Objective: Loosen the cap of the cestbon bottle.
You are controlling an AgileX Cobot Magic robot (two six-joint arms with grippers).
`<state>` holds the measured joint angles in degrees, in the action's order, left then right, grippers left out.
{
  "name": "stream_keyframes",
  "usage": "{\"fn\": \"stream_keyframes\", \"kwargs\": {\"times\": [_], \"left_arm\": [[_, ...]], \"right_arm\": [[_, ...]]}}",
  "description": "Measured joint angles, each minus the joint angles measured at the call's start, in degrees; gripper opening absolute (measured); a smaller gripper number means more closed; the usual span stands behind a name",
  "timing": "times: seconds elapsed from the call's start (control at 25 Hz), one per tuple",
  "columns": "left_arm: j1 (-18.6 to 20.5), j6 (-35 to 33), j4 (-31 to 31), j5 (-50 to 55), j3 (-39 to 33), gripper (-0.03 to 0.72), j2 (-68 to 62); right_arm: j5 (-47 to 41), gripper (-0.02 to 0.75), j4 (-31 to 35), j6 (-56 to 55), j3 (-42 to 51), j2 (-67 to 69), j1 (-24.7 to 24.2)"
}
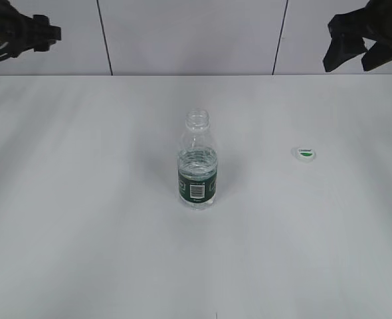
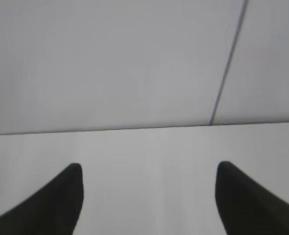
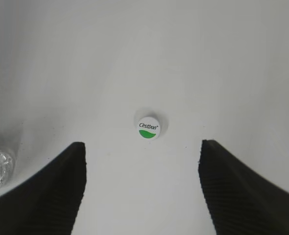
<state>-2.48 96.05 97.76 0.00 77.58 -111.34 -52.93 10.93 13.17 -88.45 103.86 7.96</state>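
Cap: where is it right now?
The cap is off the bottle, lying flat on the table to the bottle's right in the exterior view. In the right wrist view it sits ahead of the open right gripper.

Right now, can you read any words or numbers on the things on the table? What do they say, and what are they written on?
"Cestbon": on top of the white cap, above a green mark; the cap lies on the table, apart from the bottle.
Barcode patch on the bottle's green label: its bars and digits are too small to read.
Other print on that label: too small and blurred to read.
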Motion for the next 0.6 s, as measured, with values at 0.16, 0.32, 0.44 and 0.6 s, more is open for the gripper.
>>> {"fn": "stream_keyframes", "kwargs": {"times": [0.16,0.32,0.44,0.6], "left_arm": [[2.5,0.0,-1.4,2.4,-0.6,0.512,0.0],[4.5,-0.1,-1.5,3.1,-2.4,0.512,0.1],[4.9,-1.5,-1.5,3.4,-4.1,0.512,0.1],[4.9,-2.5,-1.5,2.4,-6.0,0.512,0.2]], "right_arm": [[-1.2,0.545,0.0,0.0,-1.8,0.0,0.0],[-1.8,0.545,0.1,0.0,-3.1,0.0,0.0],[-2.4,0.545,0.2,0.0,-3.2,-0.1,0.0],[-3.9,0.545,0.2,0.0,-3.2,-0.1,0.0]]}}
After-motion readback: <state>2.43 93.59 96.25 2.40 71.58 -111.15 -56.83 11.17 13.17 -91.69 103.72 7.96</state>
